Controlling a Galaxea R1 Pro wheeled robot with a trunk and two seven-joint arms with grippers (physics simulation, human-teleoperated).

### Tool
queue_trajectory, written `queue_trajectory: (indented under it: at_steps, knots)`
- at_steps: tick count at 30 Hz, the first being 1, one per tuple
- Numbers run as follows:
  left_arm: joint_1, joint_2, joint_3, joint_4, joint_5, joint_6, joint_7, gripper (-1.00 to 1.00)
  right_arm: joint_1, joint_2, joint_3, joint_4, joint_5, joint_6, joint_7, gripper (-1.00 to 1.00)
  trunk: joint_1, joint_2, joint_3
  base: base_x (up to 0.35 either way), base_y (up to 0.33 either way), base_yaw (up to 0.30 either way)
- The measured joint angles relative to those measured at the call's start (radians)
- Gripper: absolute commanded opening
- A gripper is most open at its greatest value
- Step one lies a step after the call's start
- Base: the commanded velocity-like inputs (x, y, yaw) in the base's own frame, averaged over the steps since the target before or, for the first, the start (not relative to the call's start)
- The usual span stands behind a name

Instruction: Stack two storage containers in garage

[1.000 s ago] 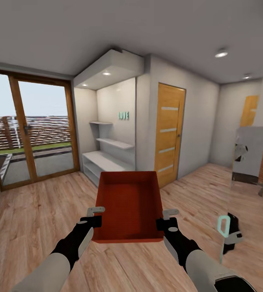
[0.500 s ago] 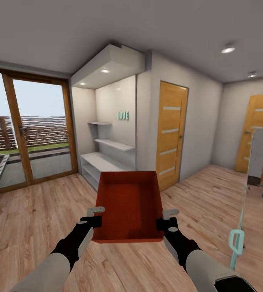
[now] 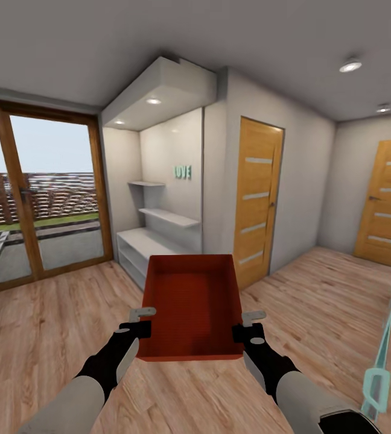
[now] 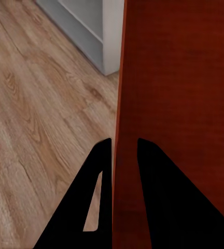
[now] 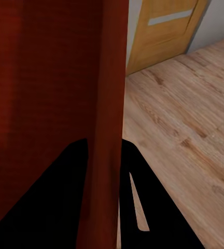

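Note:
One red-orange open-top storage container [image 3: 190,304] hangs in front of me above a light wood plank floor, held level between both arms. My left gripper [image 3: 141,320] is shut on its left wall, and my right gripper [image 3: 251,323] is shut on its right wall. In the left wrist view the container wall [image 4: 123,104] runs between the two black fingers. The right wrist view shows the other container wall [image 5: 109,114] pinched the same way. The bin is empty inside.
Straight ahead is a white alcove with shelves [image 3: 162,214] and a "LOVE" sign. An orange door [image 3: 257,199] stands to its right, another orange door [image 3: 388,205] farther right. Glass patio doors [image 3: 38,199] are at the left. A glass panel edge [image 3: 388,337] is near right.
The whole view has moved forward: the patio doors slid left, the far orange door came fully into view, the brick fireplace reflection left. Arms and container keep their pose.

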State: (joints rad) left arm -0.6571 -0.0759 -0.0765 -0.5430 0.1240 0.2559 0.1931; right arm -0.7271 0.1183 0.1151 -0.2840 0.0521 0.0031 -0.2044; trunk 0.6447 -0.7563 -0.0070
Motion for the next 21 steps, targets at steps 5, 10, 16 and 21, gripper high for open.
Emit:
queue_trajectory:
  at_steps: [5,10,16,21]
  knots:
    - [0.000,0.000,0.001,0.000,-0.001,0.000,0.000,-1.00,0.000,0.000,0.000,0.000,0.000,0.000,0.000,-1.00,0.000,0.000,0.000,0.323,0.028,0.000]
    - [0.000,0.001,-0.001,0.000,0.001,0.001,0.000,-1.00,0.000,0.000,0.000,0.000,0.000,0.001,0.000,-1.00,0.000,0.000,0.000,0.323,0.085,-0.063]
    - [0.000,0.000,0.000,0.001,0.000,0.001,0.000,-1.00,0.000,0.000,0.000,0.000,0.000,0.001,0.000,-1.00,0.000,0.000,0.000,0.323,0.100,-0.268]
    - [0.000,0.000,0.000,0.001,0.000,0.001,0.000,-1.00,0.000,0.000,0.000,0.000,0.000,0.001,0.000,-1.00,0.000,0.000,0.000,0.323,0.101,-0.284]
